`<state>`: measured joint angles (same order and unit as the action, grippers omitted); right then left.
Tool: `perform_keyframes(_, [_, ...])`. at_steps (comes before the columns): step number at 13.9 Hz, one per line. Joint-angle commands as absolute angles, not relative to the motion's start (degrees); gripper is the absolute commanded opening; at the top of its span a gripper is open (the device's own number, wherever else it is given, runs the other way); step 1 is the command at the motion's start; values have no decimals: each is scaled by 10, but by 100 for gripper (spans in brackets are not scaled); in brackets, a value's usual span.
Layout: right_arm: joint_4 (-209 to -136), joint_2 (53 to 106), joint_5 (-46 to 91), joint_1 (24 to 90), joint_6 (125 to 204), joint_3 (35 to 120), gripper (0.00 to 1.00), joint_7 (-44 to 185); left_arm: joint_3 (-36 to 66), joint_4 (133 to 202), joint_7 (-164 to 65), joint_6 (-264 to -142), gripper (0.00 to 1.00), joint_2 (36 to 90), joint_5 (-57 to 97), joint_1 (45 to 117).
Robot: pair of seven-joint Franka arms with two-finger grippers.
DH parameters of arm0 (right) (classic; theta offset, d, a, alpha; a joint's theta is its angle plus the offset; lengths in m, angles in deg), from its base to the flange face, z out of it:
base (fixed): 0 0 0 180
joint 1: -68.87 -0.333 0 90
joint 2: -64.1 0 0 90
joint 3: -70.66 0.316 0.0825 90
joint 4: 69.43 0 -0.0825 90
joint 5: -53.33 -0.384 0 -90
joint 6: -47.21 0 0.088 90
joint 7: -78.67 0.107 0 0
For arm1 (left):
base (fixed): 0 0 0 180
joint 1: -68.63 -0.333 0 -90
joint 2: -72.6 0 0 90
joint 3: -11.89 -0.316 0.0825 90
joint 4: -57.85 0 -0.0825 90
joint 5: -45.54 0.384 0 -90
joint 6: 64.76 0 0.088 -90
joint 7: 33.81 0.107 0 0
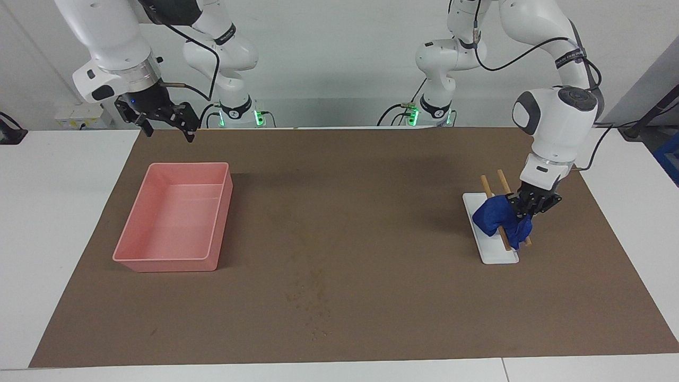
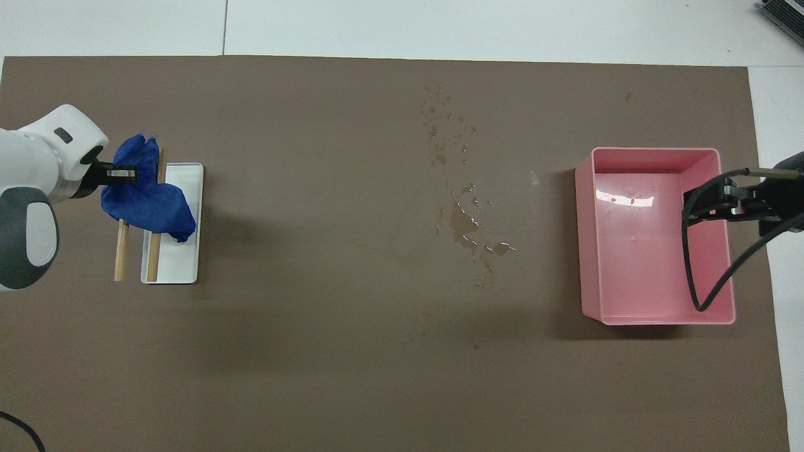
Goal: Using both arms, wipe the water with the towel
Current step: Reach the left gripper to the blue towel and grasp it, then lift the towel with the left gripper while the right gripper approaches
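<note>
The left hand [image 1: 522, 215] is down at the left arm's end of the table, its fingers pinched together on the towel [image 1: 498, 218]. The deep blue towel is bunched and drapes over two wooden sticks [image 1: 494, 209] that run above a small white tray [image 1: 490, 252]. In the overhead view the towel [image 2: 149, 201] sits at about nine o'clock on the brown mat [image 2: 314, 351], with the left hand [image 2: 119, 171] gripping its upper corner and the white tray [image 2: 182, 263] showing bare below and beside the cloth. The sticks [image 2: 120, 251] poke out from under the towel toward the robots.

The water [image 2: 465, 207] lies near the mat's middle, slightly toward twelve o'clock in the overhead view: a loose scatter of drops higher up and a few shiny little puddles below them. In the facing view the water [image 1: 310, 297] reads as faint dark specks toward six o'clock. It is well apart from the towel.

The right hand [image 1: 164, 118] hangs in the air with its fingers spread wide and nothing between them. In the overhead view the right hand [image 2: 706, 204] shows over the pink bin [image 2: 653, 317], above the wall nearest the right arm's end. The pink bin [image 1: 170, 262] stands at about three o'clock in the overhead view, holding no objects.
</note>
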<state>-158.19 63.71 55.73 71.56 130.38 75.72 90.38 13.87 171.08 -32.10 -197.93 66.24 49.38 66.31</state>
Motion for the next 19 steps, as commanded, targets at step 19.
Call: perform_keyframes(19, [-1606, 617, 492, 714, 1303, 764, 100, 907, 200, 1544, -1088, -1619, 0, 703, 185, 675])
